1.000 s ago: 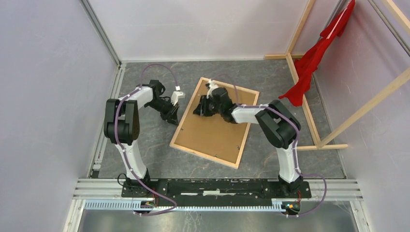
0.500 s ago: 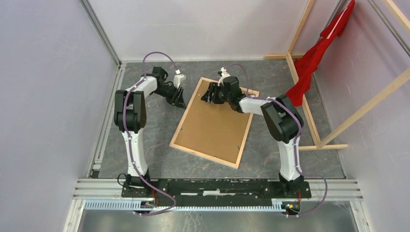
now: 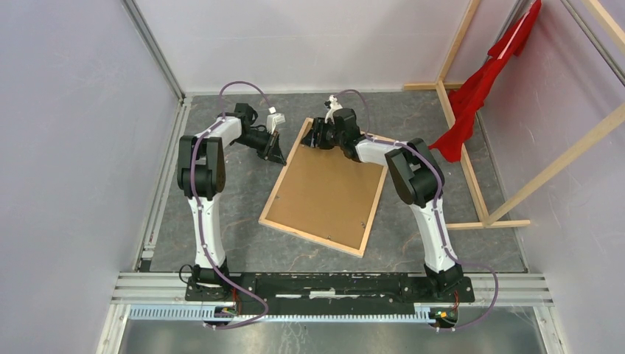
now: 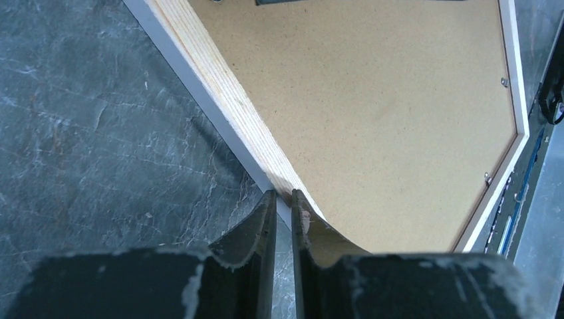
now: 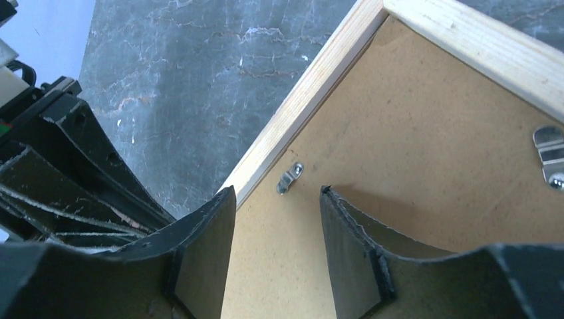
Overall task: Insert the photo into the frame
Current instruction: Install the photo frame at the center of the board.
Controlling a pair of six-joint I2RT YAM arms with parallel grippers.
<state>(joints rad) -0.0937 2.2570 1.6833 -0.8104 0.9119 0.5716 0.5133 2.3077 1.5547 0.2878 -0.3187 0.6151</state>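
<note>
Right fingers point(image 5: 199, 266) spread over the clip point(image 5: 288, 178) at the frame's point(image 5: 312, 86) upper-left corner; left fingers point(image 4: 249, 246) pinched shut at its edge. Fastening the clips, I'd say. Next, swivel that clip.

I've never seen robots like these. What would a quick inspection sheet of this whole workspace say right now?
Surface: dark grey marbled table.
Job's things: frame lies back up with the brown backing board in it; photo not seen.
Clutter: nothing seen.
Hands: left hand nearly closed at the frame's left edge, grip unclear; right hand open over the far corner, by a metal clip.
Cables: purple cables loop along both arms.
Surroundings: pale walls; wooden beams at right, a red cloth hanging there.
</note>
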